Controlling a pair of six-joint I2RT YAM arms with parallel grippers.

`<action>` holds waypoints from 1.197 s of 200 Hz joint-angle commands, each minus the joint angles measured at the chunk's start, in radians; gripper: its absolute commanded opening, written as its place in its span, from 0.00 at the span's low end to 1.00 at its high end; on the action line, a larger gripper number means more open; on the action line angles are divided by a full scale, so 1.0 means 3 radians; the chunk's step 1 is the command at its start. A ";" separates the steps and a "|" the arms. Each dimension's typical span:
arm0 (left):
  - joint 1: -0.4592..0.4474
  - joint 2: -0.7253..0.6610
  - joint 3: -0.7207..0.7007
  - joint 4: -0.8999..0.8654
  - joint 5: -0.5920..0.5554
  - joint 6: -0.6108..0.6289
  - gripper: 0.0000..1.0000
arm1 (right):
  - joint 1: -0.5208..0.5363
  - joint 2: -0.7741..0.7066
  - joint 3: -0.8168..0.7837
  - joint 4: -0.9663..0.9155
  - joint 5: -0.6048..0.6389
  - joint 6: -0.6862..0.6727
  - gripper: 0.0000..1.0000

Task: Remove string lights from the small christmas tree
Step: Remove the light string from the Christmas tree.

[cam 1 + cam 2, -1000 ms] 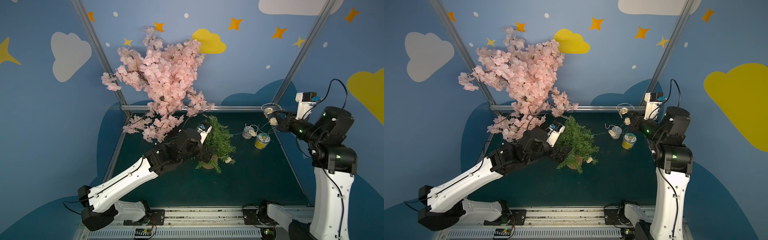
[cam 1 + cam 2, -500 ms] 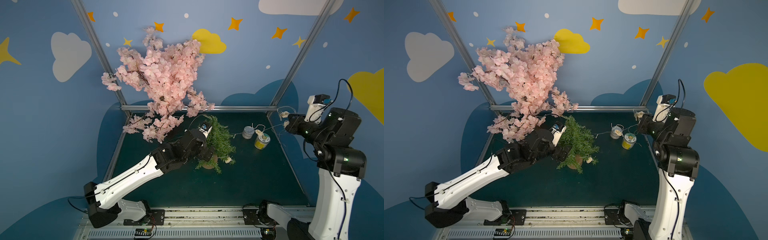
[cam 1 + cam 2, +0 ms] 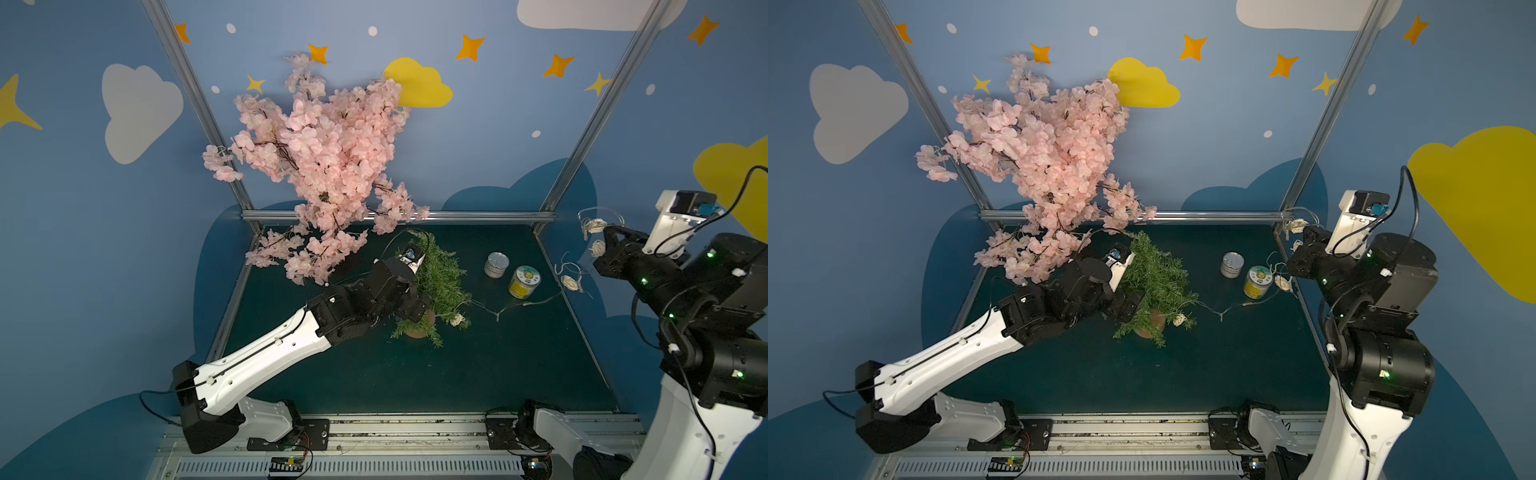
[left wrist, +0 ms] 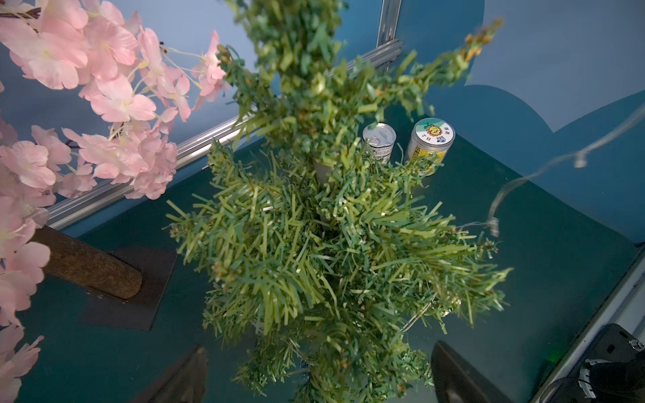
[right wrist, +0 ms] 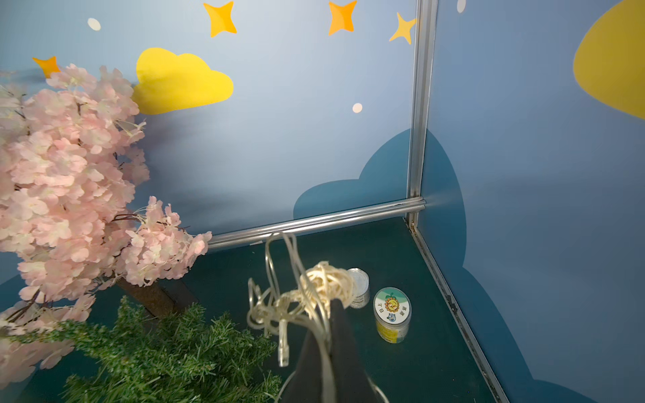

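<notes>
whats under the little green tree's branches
A tan pot and one cream ball of the string lights show under the tree. Most of the pot and any wire deeper in the needles are hidden.

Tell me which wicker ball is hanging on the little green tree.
The lone cream ball low on the small christmas tree, beside its pot. The other visible balls dangle by the right gripper gripping the string lights, clear of the tree.

On my feed, a big pink blossom tree (image 3: pixel 320 166) leans up from the far left corner of the desk (image 3: pixel 457 374). Its brown trunk (image 4: pixel 87 267) is fixed to a dark square plate (image 4: pixel 146 307). Toward the far right, 2 cans stand close together: a silver tin (image 3: pixel 496 264) and a yellow can (image 3: pixel 524 282) with a sunflower lid.
</notes>
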 commanded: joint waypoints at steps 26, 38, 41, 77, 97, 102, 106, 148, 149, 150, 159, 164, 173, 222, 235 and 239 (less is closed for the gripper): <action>-0.0048 0.0170 0.0215 0.0137 0.0264 0.0189 0.99 | 0.0024 0.0001 0.0387 -0.0141 -0.0489 0.0172 0.00; -0.0093 0.0240 0.0293 0.0164 0.0320 0.0287 0.99 | 0.0024 -0.0027 0.0398 -0.0093 -0.0633 0.0239 0.00; -0.0107 0.0258 0.0311 0.0175 0.0335 0.0312 0.99 | 0.0026 -0.0033 0.0399 -0.0075 -0.0676 0.0259 0.00; -0.0270 0.0473 0.0425 0.0451 0.0667 0.0785 0.99 | 0.0021 -0.0031 0.0498 0.0082 -0.1150 0.0544 0.00; -0.0367 0.0509 0.0273 0.0794 0.0898 0.1168 0.99 | 0.0022 0.0006 0.0600 0.0151 -0.1376 0.0683 0.00; -0.0368 0.0511 0.0231 0.0880 0.0969 0.1190 1.00 | 0.0025 0.0016 0.0633 0.0156 -0.1419 0.0708 0.00; -0.0368 0.0510 0.0202 0.0949 0.1028 0.1195 0.99 | 0.0027 0.0030 0.0659 0.0155 -0.1445 0.0733 0.00; -0.0387 0.0825 0.0432 0.1086 0.1388 0.1235 0.99 | 0.0021 0.0058 0.0794 0.0289 -0.1666 0.0963 0.00; -0.0388 0.0838 0.0442 0.1090 0.1391 0.1237 0.99 | 0.0021 0.0060 0.0796 0.0295 -0.1672 0.0972 0.00; -0.0391 0.0847 0.0449 0.1092 0.1393 0.1240 0.99 | 0.0021 0.0061 0.0797 0.0300 -0.1677 0.0981 0.00; -0.0399 0.0926 0.0481 0.1166 0.1474 0.1257 0.99 | 0.0016 0.0060 0.0798 0.0342 -0.1727 0.1037 0.00; -0.0400 0.0961 0.0482 0.1239 0.1527 0.1264 0.99 | 0.0016 0.0058 0.0798 0.0362 -0.1749 0.1065 0.00; -0.0398 0.1026 0.0479 0.1383 0.1592 0.1273 0.99 | 0.0018 0.0057 0.0798 0.0388 -0.1772 0.1102 0.00; -0.0389 0.1361 0.0661 0.1939 0.1975 0.1276 0.99 | 0.0005 0.0039 0.0797 0.0479 -0.1871 0.1240 0.00; -0.0389 0.1433 0.0732 0.2017 0.2140 0.1183 0.99 | 0.0005 0.0041 0.0798 0.0479 -0.1881 0.1246 0.00; -0.0389 0.1454 0.0748 0.2039 0.2233 0.1151 0.99 | -0.0001 0.0042 0.0798 0.0479 -0.1880 0.1246 0.00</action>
